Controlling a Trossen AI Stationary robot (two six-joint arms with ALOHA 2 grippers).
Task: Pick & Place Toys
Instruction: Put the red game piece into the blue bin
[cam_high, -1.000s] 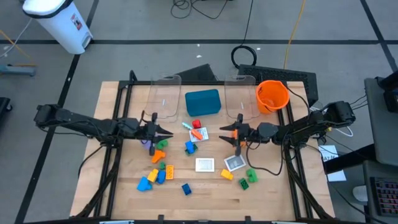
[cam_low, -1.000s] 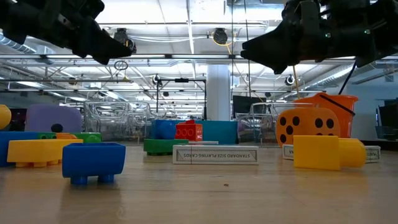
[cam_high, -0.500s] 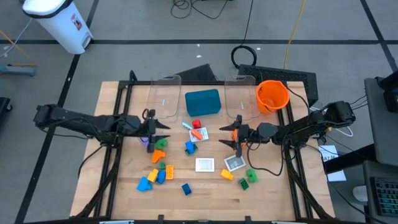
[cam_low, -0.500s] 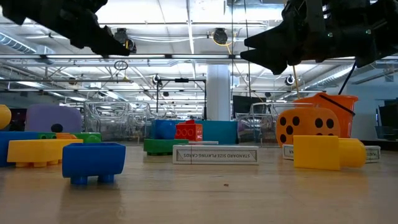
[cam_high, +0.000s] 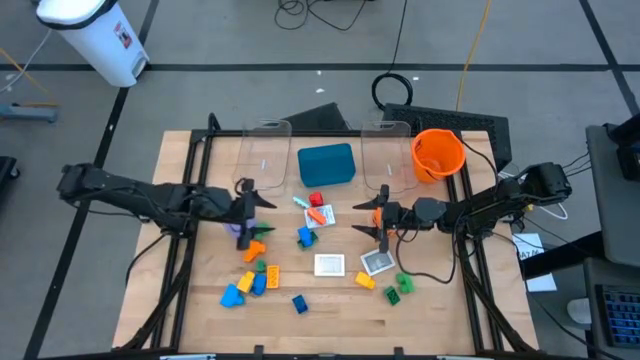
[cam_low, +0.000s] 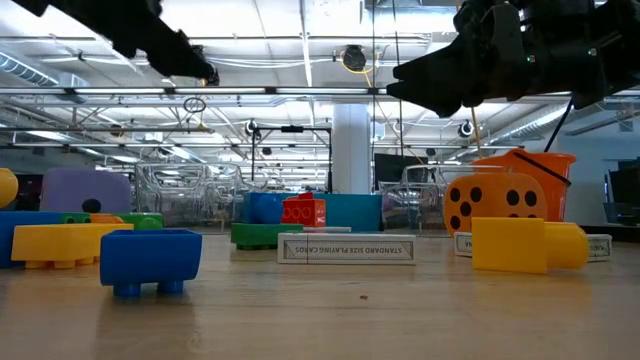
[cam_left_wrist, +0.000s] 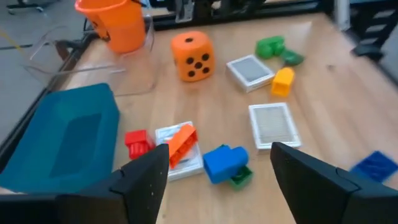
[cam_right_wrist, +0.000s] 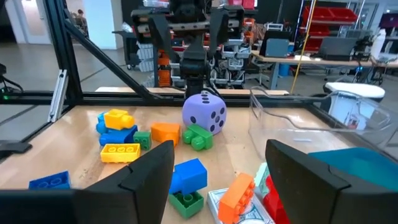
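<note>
High view: toys lie scattered mid-bench (cam_high: 200, 300), between the two arms. Left gripper (cam_high: 250, 203) hovers at approx 9 o'clock of the pile, fingers apart, nothing in them; purple die (cam_high: 243, 229) just below it, beside green brick (cam_high: 262, 231) and orange brick (cam_high: 254, 251). Right gripper (cam_high: 374, 216) at 3 o'clock of the pile, fingers spread, empty, w/ orange die (cam_left_wrist: 193, 56) and white card (cam_high: 379, 262) close by. Yellow and blue bricks (cam_high: 245, 287) sit toward 7 o'clock. Teal tray (cam_high: 326, 163) at 12 o'clock, orange bowl (cam_high: 437, 153) at 1 o'clock.
</note>
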